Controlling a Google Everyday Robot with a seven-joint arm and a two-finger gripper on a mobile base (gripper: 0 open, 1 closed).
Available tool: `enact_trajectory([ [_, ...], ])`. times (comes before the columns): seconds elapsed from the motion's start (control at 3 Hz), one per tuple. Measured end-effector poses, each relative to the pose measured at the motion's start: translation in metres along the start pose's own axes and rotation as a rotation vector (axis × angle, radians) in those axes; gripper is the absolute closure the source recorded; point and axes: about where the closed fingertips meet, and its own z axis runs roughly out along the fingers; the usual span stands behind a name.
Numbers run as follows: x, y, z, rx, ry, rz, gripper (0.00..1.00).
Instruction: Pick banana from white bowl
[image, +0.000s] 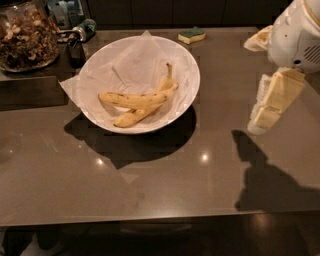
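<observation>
The white bowl (193, 75), lined with crinkled white paper, stands on the brown table at the centre left. Two bananas lie in it. The banana (134, 99) is the thicker, speckled one and lies across the bowl, on top of a slimmer banana (131, 118) whose stem points up. My gripper (261, 121) hangs at the right, fingers pointing down, above the table. It is well to the right of the bowl and apart from it, and it holds nothing.
A glass jar of nuts (25, 37) stands at the back left, with a dark object (76, 49) beside it. A yellow-green sponge (192, 35) lies at the back edge behind the bowl. The table's front edge (150, 217) runs along the bottom.
</observation>
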Motion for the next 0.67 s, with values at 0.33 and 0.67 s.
enact_trajectory([
  [0.33, -0.0404, -0.0093, 0.0124, -0.026, -0.116, -0.072, 0.0],
  [0.67, -0.042, -0.0088, 0.0124, -0.028, -0.123, -0.073, 0.0],
])
